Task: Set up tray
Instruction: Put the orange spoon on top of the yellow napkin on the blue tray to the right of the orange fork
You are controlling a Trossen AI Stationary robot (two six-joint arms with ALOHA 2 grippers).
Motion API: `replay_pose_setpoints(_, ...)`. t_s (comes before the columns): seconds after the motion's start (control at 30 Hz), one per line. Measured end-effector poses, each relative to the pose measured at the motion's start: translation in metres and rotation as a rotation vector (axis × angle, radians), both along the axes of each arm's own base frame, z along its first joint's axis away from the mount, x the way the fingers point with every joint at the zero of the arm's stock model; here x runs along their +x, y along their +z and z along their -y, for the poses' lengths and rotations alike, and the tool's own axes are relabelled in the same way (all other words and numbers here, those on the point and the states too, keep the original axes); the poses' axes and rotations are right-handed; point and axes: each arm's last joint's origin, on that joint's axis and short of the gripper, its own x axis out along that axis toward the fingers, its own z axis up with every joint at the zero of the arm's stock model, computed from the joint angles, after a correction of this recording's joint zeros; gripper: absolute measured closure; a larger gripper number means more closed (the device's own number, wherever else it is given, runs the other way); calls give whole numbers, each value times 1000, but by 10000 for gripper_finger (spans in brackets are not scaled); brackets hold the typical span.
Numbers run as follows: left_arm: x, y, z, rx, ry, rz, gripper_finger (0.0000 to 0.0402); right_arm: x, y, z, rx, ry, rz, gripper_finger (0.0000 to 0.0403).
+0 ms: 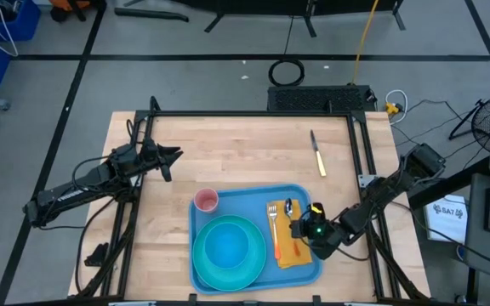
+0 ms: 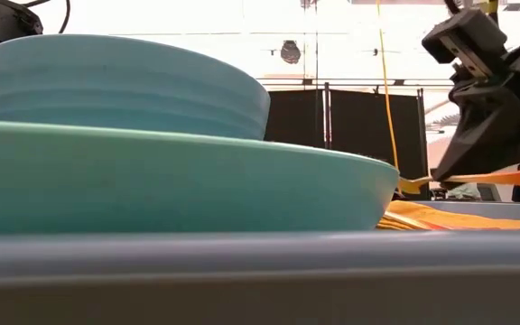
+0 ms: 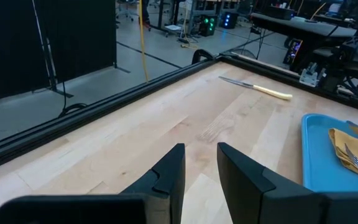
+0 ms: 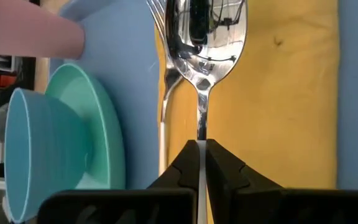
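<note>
The wooden table (image 1: 245,161) is carrying everything, framed by dark rails. The tray (image 1: 228,204) is sitting at the table's near edge, roughly centred between the arms and slightly toward the right arm's side. Inside it, the teal plate (image 1: 225,247) is filling the left half, with a blue bowl (image 1: 225,246) resting on the plate; in the low view these two are looming so large that they are blocking most of the tray behind them. The yellow-orange napkin (image 1: 293,245) is lying on the tray's right half.

The left gripper (image 1: 170,159) is waiting over bare wood, well apart from the tray, its fingers (image 3: 166,177) showing a narrow gap and holding nothing. The right gripper (image 1: 307,228) is hanging over the napkin, jaws pinched on the handle of a spoon (image 4: 205,37), whose bowl is pointing toward the tray's far edge.

A pink cup (image 1: 206,201) is standing in the tray's far left corner, just beside the plate. An orange-handled fork (image 1: 273,229) is lying along the napkin's left edge, just beside the spoon. A knife (image 1: 317,153) with a pale handle is lying on the bare table beyond the tray, well apart from it.
</note>
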Motion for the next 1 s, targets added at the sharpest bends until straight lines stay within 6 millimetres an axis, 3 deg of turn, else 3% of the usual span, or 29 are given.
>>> replay_pose_setpoints(0.37, 0, 0, 0, 0, 0, 0, 305, 15, -21, 2, 39, 42, -60, 402)
replay_pose_setpoints(0.63, 0, 0, 0, 0, 0, 0, 305, 20, -21, 4, 35, 46, -36, 402)
replay_pose_setpoints(1.0, 0, 0, 0, 0, 0, 0, 305, 21, -21, 4, 2, 74, -28, 350)
